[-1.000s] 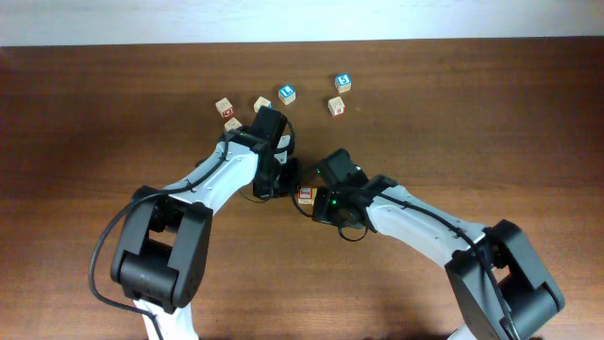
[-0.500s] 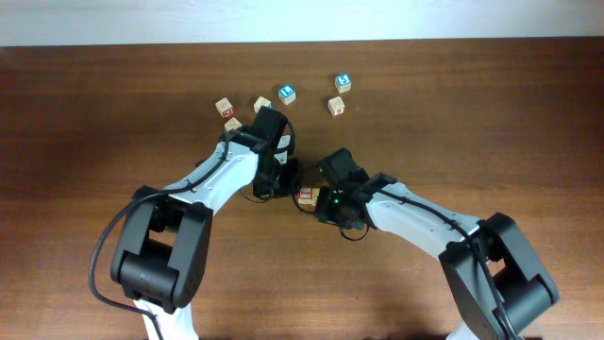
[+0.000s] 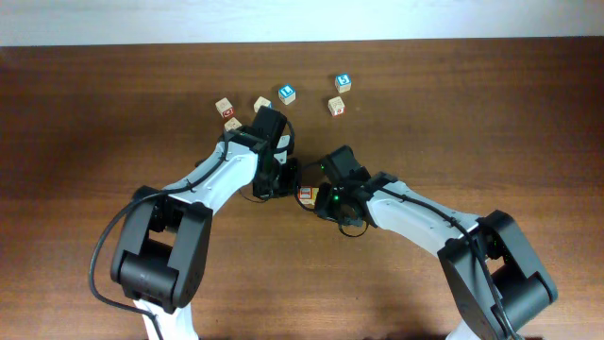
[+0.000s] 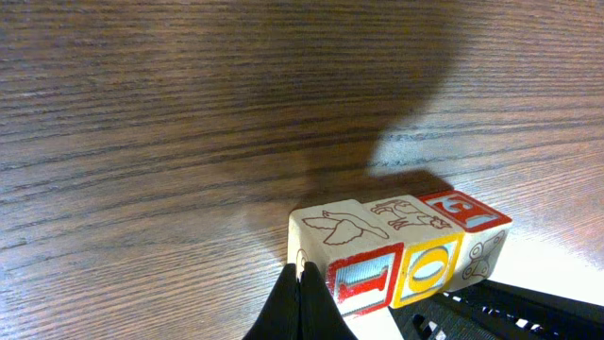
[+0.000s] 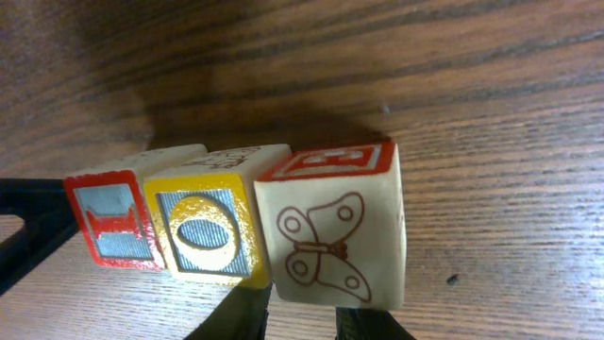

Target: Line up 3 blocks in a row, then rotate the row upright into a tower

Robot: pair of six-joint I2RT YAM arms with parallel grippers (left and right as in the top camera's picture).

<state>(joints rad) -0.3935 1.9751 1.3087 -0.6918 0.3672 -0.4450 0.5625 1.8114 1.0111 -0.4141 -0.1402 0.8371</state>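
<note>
Blocks, three of them, stand side by side in one tight row with their faces touching, near the middle of the dark wooden worktop (image 3: 472, 123). At one end is the red-bordered block (image 5: 109, 222), with a silvery letter on its side and a bird drawn on top. The yellow block (image 5: 209, 231) with its oval O sits in the middle. At the other end is the butterfly block (image 5: 330, 241), which has a red-framed letter on top. All three lie flat on the wood. My left hand (image 4: 300, 280) is closed, its fingers pressed together with nothing between them. The tip sits low, right at the outer end of the red-bordered block, and I cannot tell whether it touches. My right hand (image 5: 304, 314) is at the opposite end of the row with its fingers a little apart and gripping nothing. It sits low, just in front of the butterfly block. From above, my two arms meet over the row and hide most of it. Farther back on the worktop lie two blue-faced cubes (image 3: 287, 93) and a few pale cubes (image 3: 336, 106), well apart from the row.
</note>
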